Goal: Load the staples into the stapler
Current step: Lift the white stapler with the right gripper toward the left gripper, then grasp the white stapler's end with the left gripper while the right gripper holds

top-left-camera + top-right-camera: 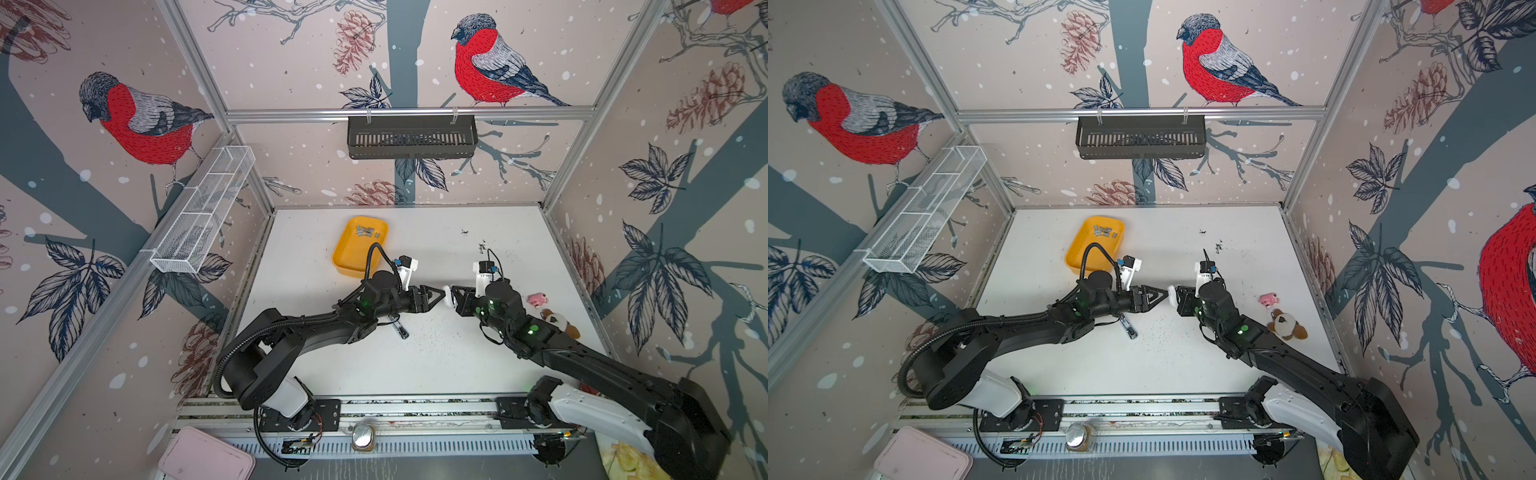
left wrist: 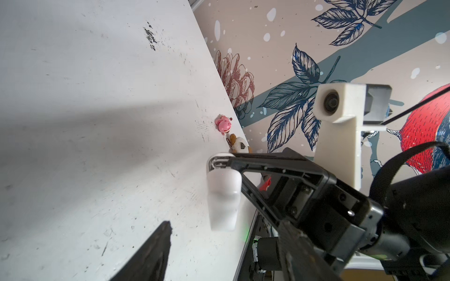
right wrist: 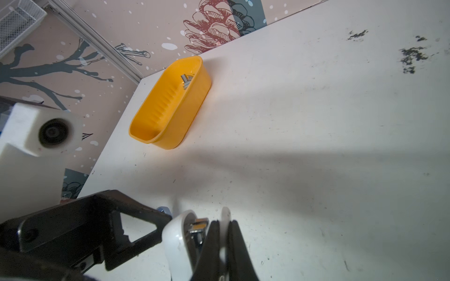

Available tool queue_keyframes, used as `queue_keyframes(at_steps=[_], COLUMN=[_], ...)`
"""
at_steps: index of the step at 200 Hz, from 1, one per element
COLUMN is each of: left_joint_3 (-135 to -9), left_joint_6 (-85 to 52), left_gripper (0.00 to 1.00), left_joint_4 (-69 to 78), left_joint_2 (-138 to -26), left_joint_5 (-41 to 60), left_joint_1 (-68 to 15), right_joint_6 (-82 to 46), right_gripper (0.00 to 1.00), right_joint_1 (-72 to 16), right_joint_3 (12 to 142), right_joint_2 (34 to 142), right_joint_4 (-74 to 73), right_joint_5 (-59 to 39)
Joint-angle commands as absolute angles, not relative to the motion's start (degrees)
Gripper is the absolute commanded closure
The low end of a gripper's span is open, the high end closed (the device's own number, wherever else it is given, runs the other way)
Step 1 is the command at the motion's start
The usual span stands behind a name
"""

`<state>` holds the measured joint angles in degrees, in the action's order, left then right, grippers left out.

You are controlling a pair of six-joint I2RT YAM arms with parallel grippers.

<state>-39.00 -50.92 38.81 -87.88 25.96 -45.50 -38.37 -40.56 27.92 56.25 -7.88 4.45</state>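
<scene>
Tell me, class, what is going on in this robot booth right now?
The right hand is shut on a white stapler over the middle of the table. The stapler looks hinged open, with metal showing inside. The left hand, jaws apart, has its tip at the stapler's free end. The staples lie in the yellow tray at the back, none picked up yet.

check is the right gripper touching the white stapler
Touching. The right wrist view shows the right gripper pinching a thin edge of the white stapler.
</scene>
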Motion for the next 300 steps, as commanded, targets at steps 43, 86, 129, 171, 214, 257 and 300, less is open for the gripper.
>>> queue_keyframes(at_steps=[43, 86, 129, 171, 214, 257, 300], left_joint_3=[-42.17, -42.32, -42.36, -42.39, -42.04, -41.78, -42.07], left_joint_6=[-50.31, -50.1, -48.87, -46.42, -43.72, -41.87, -38.58], left_gripper=[0.38, 0.49, 0.57, 0.75, 0.83, 0.84, 0.87], left_joint_4=[41.11, 40.78, 39.73, 36.61, 34.45, 32.34, 27.77], left_joint_2=[-90.63, -91.31, -91.52, -90.11, -87.74, -86.67, -84.35], left_joint_5=[27.87, 27.86, 27.17, 24.63, 22.63, 21.73, 19.82], left_joint_1=[-45.88, -46.14, -46.76, -47.28, -47.9, -48.08, -48.07], right_joint_6=[-37.18, -37.68, -38.38, -41.85, -49.74, -53.84, -54.73], right_gripper=[0.95, 0.96, 0.95, 0.96, 0.96, 0.79, 0.67], right_joint_1=[-41.31, -41.75, -42.01, -41.99, -41.39, -38.84, -33.57], right_joint_3=[27.69, 27.59, 27.69, 28.08, 26.03, 23.92, 22.15], right_joint_2=[56.07, 56.51, 56.86, 57.87, 58.59, 58.6, 54.22], right_joint_4=[-11.55, -12.2, -12.17, -9.44, -9.4, -12.04, -10.24], right_joint_5=[1.93, 2.28, 2.59, 6.49, 8.63, 4.48, 0.47])
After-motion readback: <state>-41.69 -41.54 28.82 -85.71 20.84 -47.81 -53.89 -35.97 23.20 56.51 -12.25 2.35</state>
